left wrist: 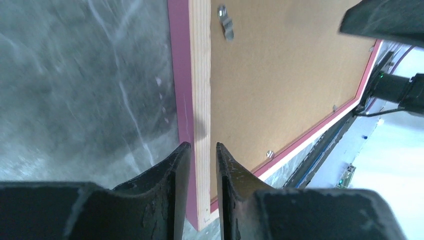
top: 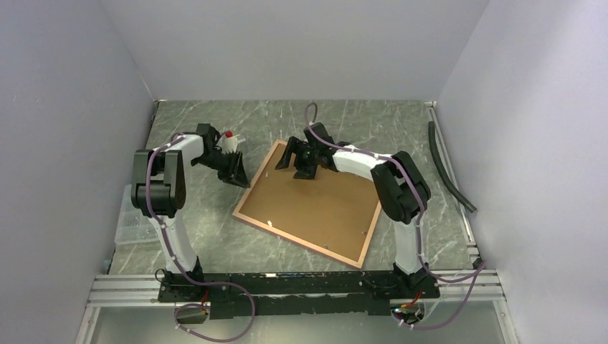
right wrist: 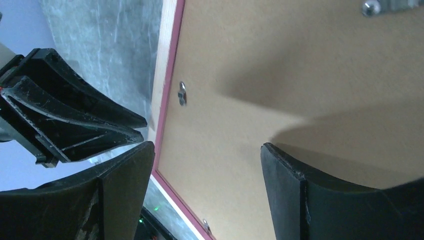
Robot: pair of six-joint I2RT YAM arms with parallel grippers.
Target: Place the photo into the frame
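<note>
When you check the overhead view, you find the large rectangular picture frame with a narrow pink border and a light wood rear lying rear side up at the centre of the grey marble-patterned table. It is turned diagonally to the table edges. A flat brown backing board fills its rear opening, and small metal turn clips sit along the board's margin.

Left gripper: you see it at the frame's upper-left edge in the overhead view. In the left wrist view the two black fingers stand at lower centre with only a narrow slit between them. The frame's wood rim runs through that slit, with the pink border just left of it, and a corner of the frame lies at the bottom of the picture. You cannot tell from these views whether the fingers pinch the rim or merely sit over it.

Right gripper: you see it over the upper part of the backing board, near the frame's top corner in the overhead view. In the right wrist view its jaws are spread wide and hold nothing, and bare board shows between them. You cannot tell whether the fingertips touch the board.
</note>
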